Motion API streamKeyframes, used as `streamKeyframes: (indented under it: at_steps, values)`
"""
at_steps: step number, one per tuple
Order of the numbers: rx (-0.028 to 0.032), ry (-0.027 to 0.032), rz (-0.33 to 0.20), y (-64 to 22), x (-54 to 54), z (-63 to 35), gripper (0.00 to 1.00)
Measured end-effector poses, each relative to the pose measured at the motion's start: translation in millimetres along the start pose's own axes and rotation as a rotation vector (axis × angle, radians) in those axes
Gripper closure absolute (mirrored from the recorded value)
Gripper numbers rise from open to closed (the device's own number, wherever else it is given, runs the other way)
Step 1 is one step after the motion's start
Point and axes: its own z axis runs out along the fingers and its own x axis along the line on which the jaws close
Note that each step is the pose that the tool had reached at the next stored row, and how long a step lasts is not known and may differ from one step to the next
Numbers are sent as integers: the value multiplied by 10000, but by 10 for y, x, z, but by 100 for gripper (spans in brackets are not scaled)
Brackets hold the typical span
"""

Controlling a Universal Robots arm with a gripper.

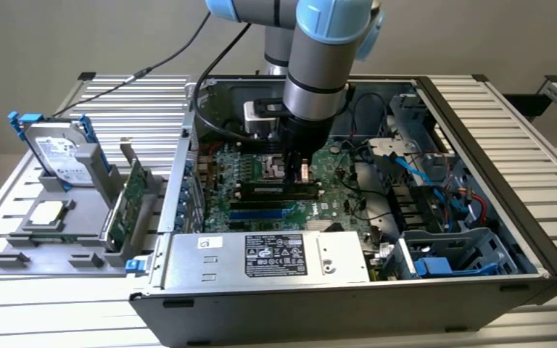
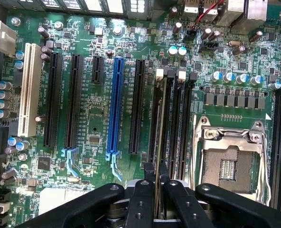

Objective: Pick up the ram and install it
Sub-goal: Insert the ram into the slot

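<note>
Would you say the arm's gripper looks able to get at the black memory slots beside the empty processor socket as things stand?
Probably yes: the gripper, shut on the thin dark-green ram stick, is right above the black memory slots, nothing between.

**Open computer case on the counter**

The case (image 1: 356, 304) sits on the counter (image 1: 510, 109), motherboard (image 1: 259, 199) inside. The gripper (image 2: 156, 176) holds the ram (image 2: 160, 123) edge-on over a memory slot (image 2: 176, 128). The hard drive (image 1: 58, 156) stands in a holder on the exterior view's left.

Your exterior view looks down at an angle from above and in front of the open computer case (image 1: 356, 290), taking in arm and table. Your wrist view looks close along the fingers (image 2: 145, 190) onto the motherboard (image 2: 98, 118) beyond them, which both views share.
</note>
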Motion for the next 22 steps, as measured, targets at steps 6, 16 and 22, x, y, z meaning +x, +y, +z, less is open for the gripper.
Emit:
streamKeyframes:
  at_steps: [6,16,22]
  values:
    - [-41,52,-68,0,0,-1,85]
    - [-50,87,-150,0,0,0,85]
    - [-50,87,-151,-2,-9,7,85]
